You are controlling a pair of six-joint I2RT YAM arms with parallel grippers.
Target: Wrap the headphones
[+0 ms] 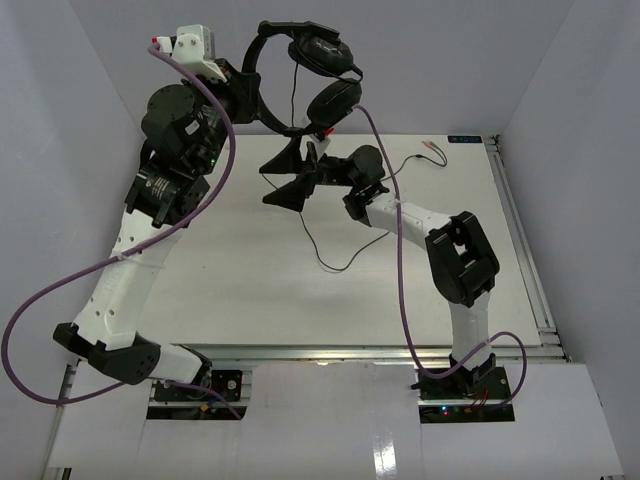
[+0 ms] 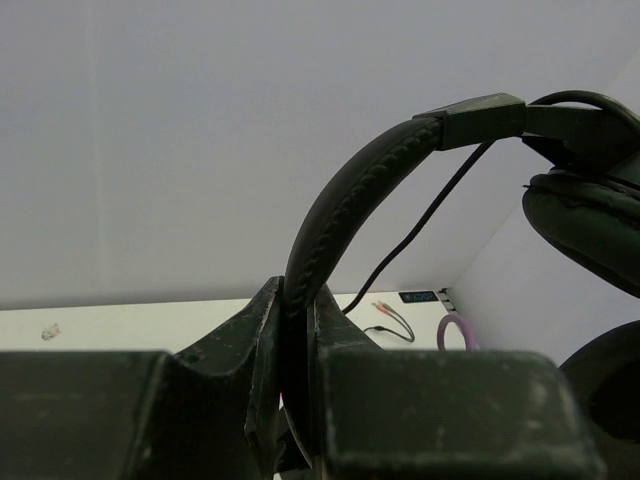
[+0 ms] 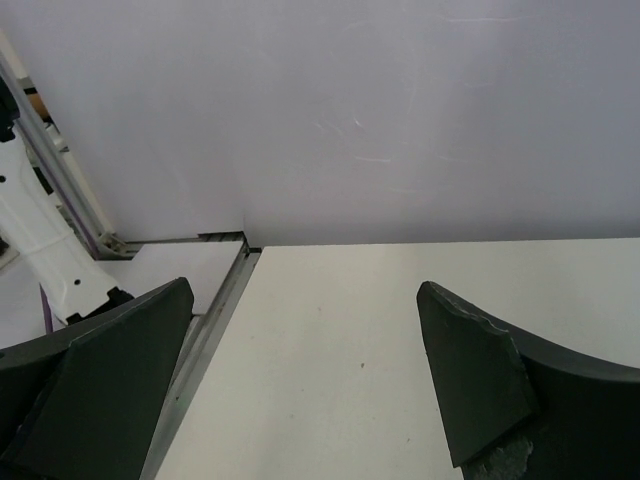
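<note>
left claw [image 2: 297, 340] clamped on band [image 2: 340, 200] of headphones [image 1: 320, 50] | right claw [image 3: 300, 380] wide, empty | likely light, band springy, cable [image 2: 420, 222] limp — pinch cable near earcup [image 1: 335, 100]

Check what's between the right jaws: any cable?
In the right wrist view the right gripper stands open, only bare table between its jaws; no cable there.

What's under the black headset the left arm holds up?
Below the black padded over-ear headphones, held at the headband by the left gripper: the open right gripper and the thin black cable trailing onto the white table. The right arm covers part of it.
</note>
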